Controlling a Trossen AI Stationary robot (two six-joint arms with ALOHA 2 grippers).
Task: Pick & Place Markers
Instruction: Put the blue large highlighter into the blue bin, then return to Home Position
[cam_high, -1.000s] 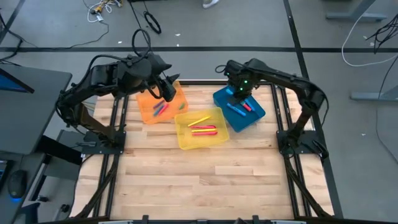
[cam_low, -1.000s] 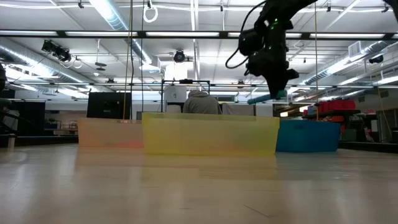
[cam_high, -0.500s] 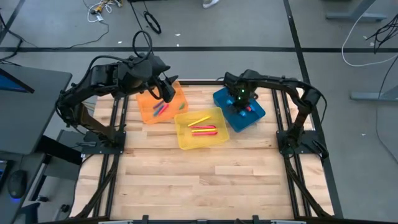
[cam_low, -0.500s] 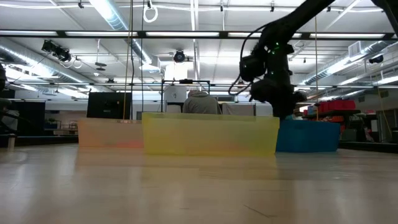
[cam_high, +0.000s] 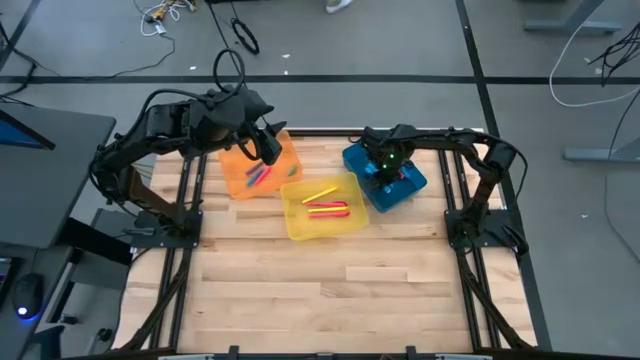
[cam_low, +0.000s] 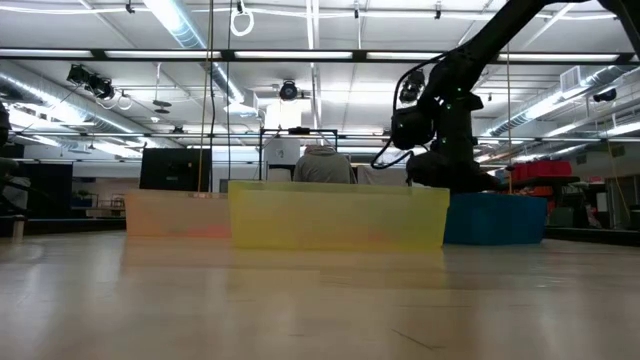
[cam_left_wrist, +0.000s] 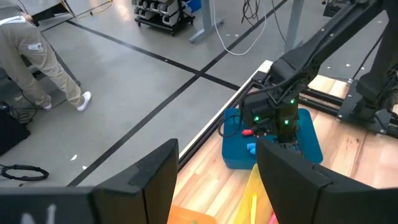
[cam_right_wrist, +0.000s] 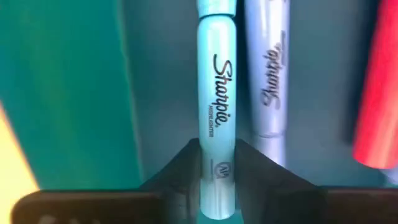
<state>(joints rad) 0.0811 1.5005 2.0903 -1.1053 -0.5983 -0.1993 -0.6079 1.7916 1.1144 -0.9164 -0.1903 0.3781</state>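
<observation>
Over at ten o'clock on the table (cam_high: 330, 290), your left gripper (cam_high: 268, 150) hangs above the orange bin (cam_high: 258, 170) with its fingers (cam_left_wrist: 152, 177) partly open and nothing between them; a few markers lie in that bin below it. At the centre, toward twelve, the yellow bin (cam_high: 322, 206) holds two yellow markers and two red ones (cam_high: 328, 208), touched by neither arm. At two o'clock your right gripper (cam_high: 386, 174) is down inside the blue bin (cam_high: 384, 176), and this is the arm that matters now. Its wrist view shows a light blue marker (cam_right_wrist: 216, 106) sitting between the two dark fingertips, its long axis running straight away from the wrist, with a pale marker (cam_right_wrist: 272, 74) just beside it and a red one (cam_right_wrist: 378, 93) further over on the same side. The fingers look lightly around the blue marker's near end, but you cannot tell whether they pinch it or have just let go. Any lift should go straight up so the neighbouring markers are not dragged.
</observation>
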